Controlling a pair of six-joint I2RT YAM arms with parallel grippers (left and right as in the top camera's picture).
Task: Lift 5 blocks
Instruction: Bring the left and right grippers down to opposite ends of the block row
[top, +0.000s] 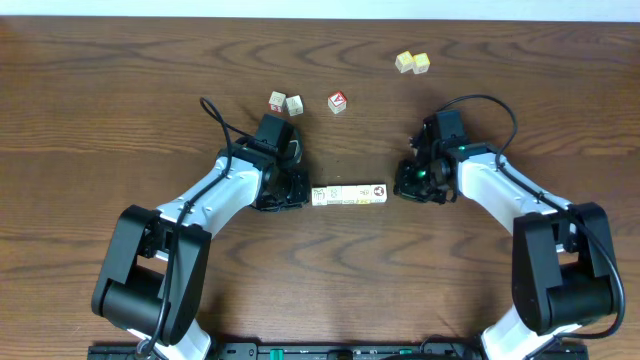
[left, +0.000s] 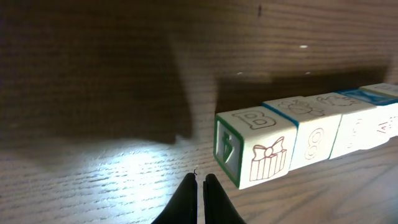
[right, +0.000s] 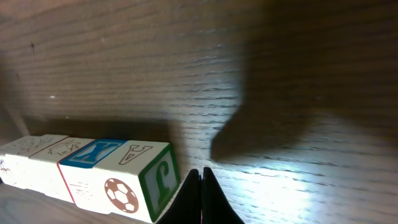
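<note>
Closed left fingers (left: 186, 199) are seen just beside the gift-printed end of the row of five blocks (top: 348, 194), which is laid end to end on the wooden surface (top: 120, 80). Closed right fingers (right: 212, 199) are set just beside the opposite end, marked J. Nothing is gripped between either pair.

Dark brown wooden table (top: 100, 80) with open, slightly rough-looking grain and a soft sheen where light falls. A row of smooth, cream-painted wooden blocks (top: 348, 194) with a satin finish. Matt black fingers (left: 185, 204). Arm shells (top: 215, 195) of glossy white plastic.
</note>
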